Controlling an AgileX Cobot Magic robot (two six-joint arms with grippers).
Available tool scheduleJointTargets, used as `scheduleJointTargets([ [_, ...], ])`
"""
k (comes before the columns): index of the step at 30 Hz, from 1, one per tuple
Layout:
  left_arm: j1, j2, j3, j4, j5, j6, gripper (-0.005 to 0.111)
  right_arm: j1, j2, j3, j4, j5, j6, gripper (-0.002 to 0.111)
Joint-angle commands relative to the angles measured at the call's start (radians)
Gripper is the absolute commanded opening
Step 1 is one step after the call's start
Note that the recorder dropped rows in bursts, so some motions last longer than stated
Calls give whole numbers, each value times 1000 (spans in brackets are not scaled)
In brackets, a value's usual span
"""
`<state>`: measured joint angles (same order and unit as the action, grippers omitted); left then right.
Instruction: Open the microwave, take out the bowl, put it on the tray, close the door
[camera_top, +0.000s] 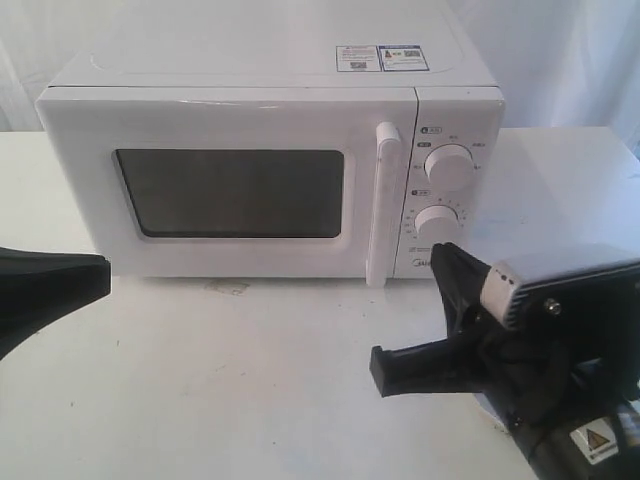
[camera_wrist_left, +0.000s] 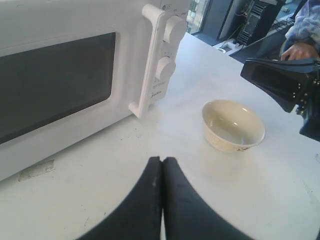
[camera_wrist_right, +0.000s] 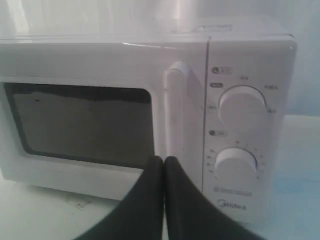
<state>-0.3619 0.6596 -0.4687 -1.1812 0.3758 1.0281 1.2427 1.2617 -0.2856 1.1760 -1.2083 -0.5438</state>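
At the tabletop's (camera_top: 250, 380) far edge the microwave (camera_top: 270, 90) has its door (camera_top: 230, 125) shut. The bowl (camera_wrist_left: 233, 125) stands outside, toward the right edge, no tray in sight. The left fingers (camera_wrist_left: 150, 200) and right fingers (camera_wrist_right: 150, 200) are pressed together, empty. Traying looks pending, so they must spread over the rim first.

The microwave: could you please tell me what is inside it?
The door is shut and its glass is too dark to see through, so the inside is hidden. A cream bowl stands outside on the table.
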Motion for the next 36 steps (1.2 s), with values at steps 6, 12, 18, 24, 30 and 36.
scheduleJointTargets([
  [6, -3, -8, 7, -23, 14, -4, 0, 3, -6, 8, 87, -13, -11, 0],
  [12, -3, -8, 7, -23, 12, -4, 0, 3, -6, 8, 87, -13, -11, 0],
  [18, 26, -43, 7, -19, 21, 0, 0, 3, -6, 8, 87, -13, -11, 0],
  [24, 145, -227, 7, -7, 103, -5, 0, 3, -6, 8, 87, -13, -11, 0],
  [30, 246, -444, 7, 103, 306, -7, 0, 3, -6, 8, 87, -13, -11, 0],
  [36, 262, -517, 7, 150, 332, -86, 0, 3, -6, 8, 87, -13, -11, 0],
])
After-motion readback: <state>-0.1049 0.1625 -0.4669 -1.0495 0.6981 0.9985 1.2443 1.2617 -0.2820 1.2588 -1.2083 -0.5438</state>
